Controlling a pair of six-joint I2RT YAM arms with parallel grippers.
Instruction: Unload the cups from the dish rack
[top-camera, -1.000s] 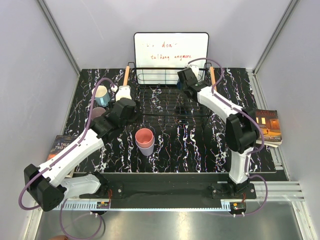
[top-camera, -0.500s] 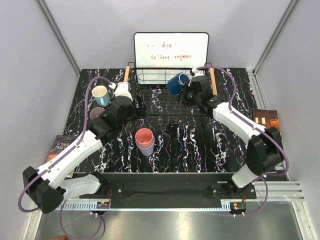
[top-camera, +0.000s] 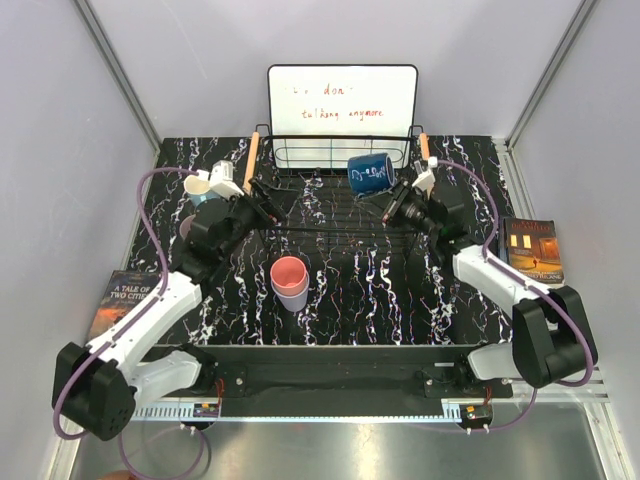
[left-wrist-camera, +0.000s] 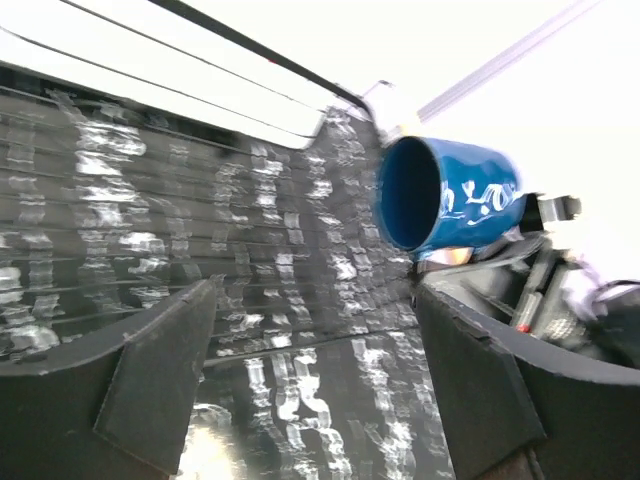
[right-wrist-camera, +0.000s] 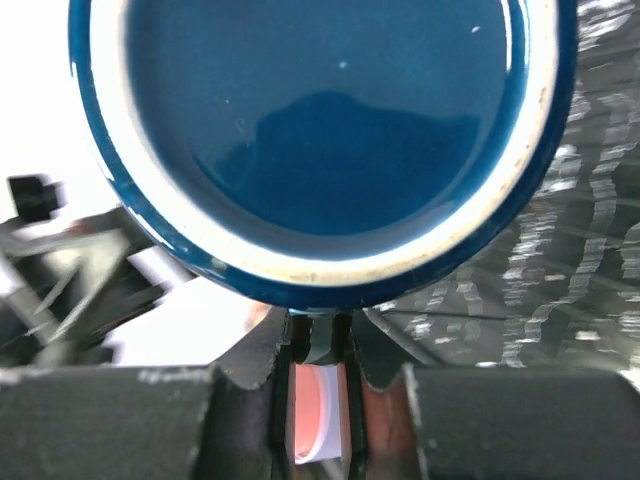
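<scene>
**Mia:** How many cups can you count?

**Ben:** Four that I can see well. There is a shiny dark blue cup (top-camera: 370, 172). A pink cup (top-camera: 289, 270) is stacked with a lavender cup (top-camera: 294, 299). There is also a light blue cup (top-camera: 200, 187) that is cream inside.

**Mia:** Where is the dark blue one?

**Ben:** Up in the air over the back right part of the rack (top-camera: 330, 215), near the back edge of the tabletop (top-camera: 400, 290). It is tipped on its side and has white writing on it. The right gripper (right-wrist-camera: 318, 345) has its fingers squeezed narrow on the handle.

**Mia:** And the other gripper?

**Ben:** The left gripper (left-wrist-camera: 315, 300) is spread wide with nothing in it, at the rack's left side.

**Mia:** Where are the other cups?

**Ben:** The pink and lavender pair is on the tabletop, in the middle toward the front edge. The light blue one is near the left edge, toward the back.

**Mia:** What is the rack like?

**Ben:** There is one rack. It is made of thin black wires in a grid, with two brown wooden handles (top-camera: 252, 158).

**Mia:** Anything else?

**Ben:** One white board (top-camera: 342, 100) with red writing stands at the back edge. There are two books (top-camera: 535, 250), one at the left edge and one at the right. The tabletop is black with white veins, like marble.
</scene>
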